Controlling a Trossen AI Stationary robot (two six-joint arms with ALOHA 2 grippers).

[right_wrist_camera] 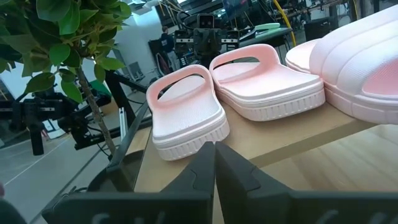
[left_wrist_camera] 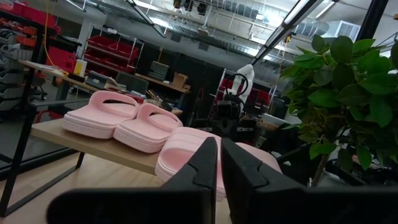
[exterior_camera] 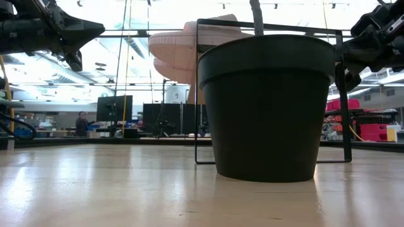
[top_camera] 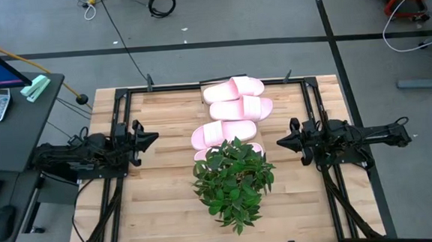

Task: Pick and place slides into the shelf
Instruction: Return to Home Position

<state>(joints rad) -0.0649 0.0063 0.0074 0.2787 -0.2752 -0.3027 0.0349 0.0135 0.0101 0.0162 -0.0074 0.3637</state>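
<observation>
**Left gripper** (left_wrist_camera: 219,146): fingers drawn together to a hairline gap, holding nothing. It hangs above the desk (top_camera: 169,214) toward its left edge, pointing inward at the shelf.

**Right gripper** (right_wrist_camera: 214,149): fingers closed tip to tip, empty. It hangs toward the desk's right edge, facing the left one across the middle.

**Slides** (top_camera: 234,108): four, pale pink, all lying on the shelf (right_wrist_camera: 298,135) in a row, touching or nearly so. The row runs from the middle of the desk's far edge toward its centre. The nearest slide (top_camera: 257,147) is mostly hidden under foliage.

**Plant** (top_camera: 233,181): a leafy shrub in a black pot (exterior_camera: 265,107). It stands at the shelf's near end, between the two grippers and toward the desk's near edge. Its leaves overhang the last slide.

**Status (judged):** placing looks complete; the arms are already drawn back and at rest.

**Hazards (judged):**
- Both grippers sit level with the shelf's near end and close to the foliage. A sideways or forward sweep could catch a branch, rock the pot and nudge the nearest slide.
- In the right wrist view the slides sit close to the plank's long edge. A knock to the shelf could tip one onto the desk.
</observation>
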